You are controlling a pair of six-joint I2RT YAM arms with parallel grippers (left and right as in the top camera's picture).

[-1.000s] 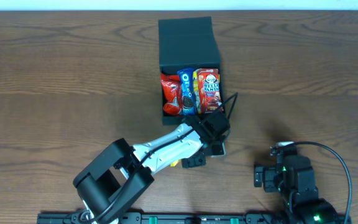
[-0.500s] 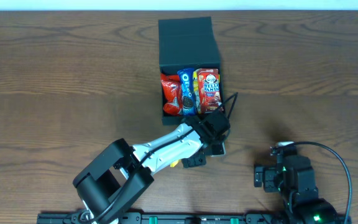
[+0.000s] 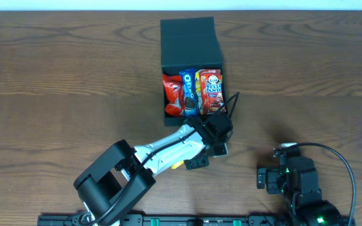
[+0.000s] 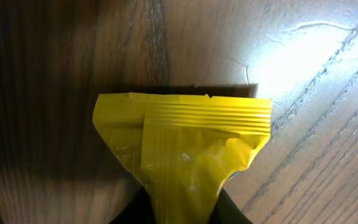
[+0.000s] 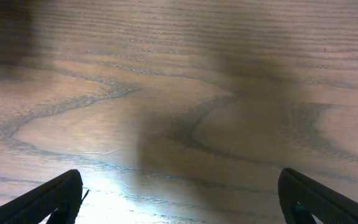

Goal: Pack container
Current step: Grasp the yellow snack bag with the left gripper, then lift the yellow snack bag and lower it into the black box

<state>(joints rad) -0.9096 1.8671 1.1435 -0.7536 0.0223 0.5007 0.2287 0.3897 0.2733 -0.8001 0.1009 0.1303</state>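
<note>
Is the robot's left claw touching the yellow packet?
Touching. The left wrist view shows the left gripper pinching the yellow packet at its lower end.

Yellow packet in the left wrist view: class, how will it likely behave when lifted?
Probably floppy: the yellow packet is thin crinkled film, puckered where the left end effector pinches it. Likely light for its size, as it looks like a thin sealed pouch. Possibly slippery, since the film looks glossy.
</note>
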